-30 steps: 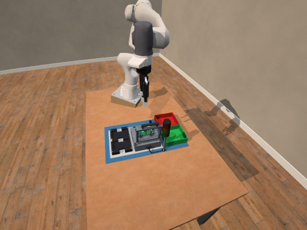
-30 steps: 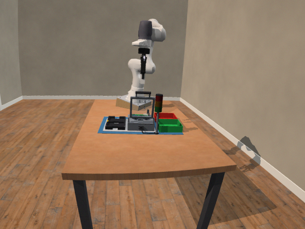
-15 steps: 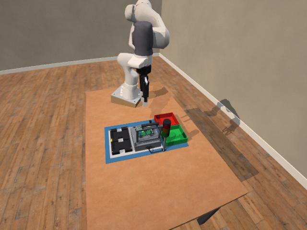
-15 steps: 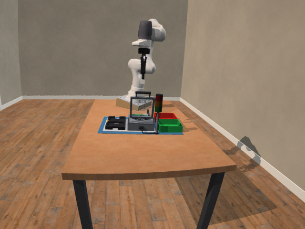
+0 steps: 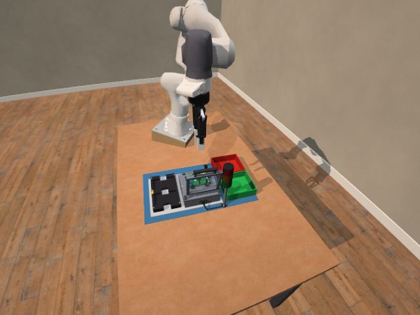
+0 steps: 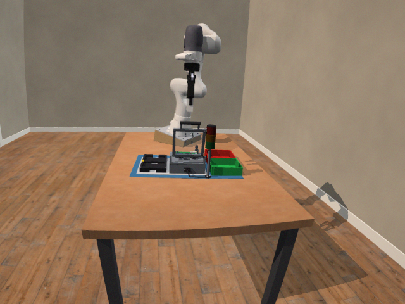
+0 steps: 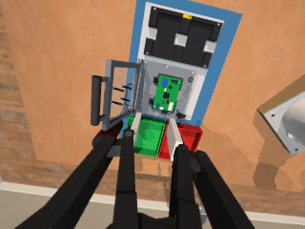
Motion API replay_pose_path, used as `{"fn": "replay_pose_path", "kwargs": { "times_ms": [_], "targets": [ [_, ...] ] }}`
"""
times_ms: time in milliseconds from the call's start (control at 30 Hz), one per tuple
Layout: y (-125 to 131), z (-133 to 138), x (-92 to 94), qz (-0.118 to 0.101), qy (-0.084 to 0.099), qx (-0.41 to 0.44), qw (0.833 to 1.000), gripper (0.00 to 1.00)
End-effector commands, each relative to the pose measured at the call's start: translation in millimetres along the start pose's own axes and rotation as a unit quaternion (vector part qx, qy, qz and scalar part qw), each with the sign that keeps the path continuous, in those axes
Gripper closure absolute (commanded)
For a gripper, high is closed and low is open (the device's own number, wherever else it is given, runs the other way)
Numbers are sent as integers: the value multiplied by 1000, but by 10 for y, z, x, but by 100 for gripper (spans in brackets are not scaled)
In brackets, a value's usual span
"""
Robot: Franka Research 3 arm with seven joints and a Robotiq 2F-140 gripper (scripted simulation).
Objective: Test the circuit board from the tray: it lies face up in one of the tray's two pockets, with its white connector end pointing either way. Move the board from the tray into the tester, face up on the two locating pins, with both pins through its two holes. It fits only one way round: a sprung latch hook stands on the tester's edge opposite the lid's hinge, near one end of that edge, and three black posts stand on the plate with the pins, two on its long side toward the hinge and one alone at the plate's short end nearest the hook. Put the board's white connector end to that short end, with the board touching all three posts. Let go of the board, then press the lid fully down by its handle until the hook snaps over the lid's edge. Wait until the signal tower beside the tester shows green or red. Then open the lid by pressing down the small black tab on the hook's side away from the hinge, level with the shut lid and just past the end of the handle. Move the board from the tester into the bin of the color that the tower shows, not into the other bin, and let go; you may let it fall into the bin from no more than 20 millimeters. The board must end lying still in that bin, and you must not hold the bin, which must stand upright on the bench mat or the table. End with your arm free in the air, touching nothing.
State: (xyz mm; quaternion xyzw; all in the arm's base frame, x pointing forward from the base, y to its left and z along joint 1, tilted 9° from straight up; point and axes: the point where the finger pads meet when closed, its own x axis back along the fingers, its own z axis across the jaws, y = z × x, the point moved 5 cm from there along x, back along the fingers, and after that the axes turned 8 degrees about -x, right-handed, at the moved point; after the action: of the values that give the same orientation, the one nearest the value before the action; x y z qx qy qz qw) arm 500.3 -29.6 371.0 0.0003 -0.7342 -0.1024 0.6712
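The green board (image 5: 199,182) (image 6: 185,152) (image 7: 168,93) lies face up on the tester, its white connector end toward the hook (image 7: 180,115). Whether it touches all posts is too small to tell. The lid (image 6: 174,142) (image 7: 109,91) (image 5: 205,170) stands open, its handle (image 6: 190,123) (image 7: 96,100) at the top. My gripper (image 5: 199,145) (image 6: 189,108) (image 7: 153,123) is partly open and empty, high above and behind the tester. The black tray (image 5: 157,201) (image 7: 164,48) is empty. The signal tower (image 5: 227,175) (image 6: 211,136) shows no clearly lit lamp.
The green bin (image 5: 245,195) (image 6: 227,171) (image 7: 147,138) and the red bin (image 5: 224,157) (image 6: 219,152) (image 7: 193,128) stand side by side past the tester's hook end. The tower's pole and its cable stand at the hinge side, beside the green bin.
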Motion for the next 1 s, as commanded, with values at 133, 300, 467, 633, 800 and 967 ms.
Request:
{"fn": "replay_pose_path", "kwargs": {
  "times_ms": [133,300,467,633,800,967],
  "targets": [
    [39,-424,-24,3,2,-7,1000,70],
    [88,-823,-26,3,2,-7,1000,70],
    [117,-1052,-27,3,2,-7,1000,70],
    [122,-1095,-28,3,2,-7,1000,70],
    [123,-1099,-28,3,2,-7,1000,70],
    [123,-1099,-35,3,2,-7,1000,70]
  ]
}}
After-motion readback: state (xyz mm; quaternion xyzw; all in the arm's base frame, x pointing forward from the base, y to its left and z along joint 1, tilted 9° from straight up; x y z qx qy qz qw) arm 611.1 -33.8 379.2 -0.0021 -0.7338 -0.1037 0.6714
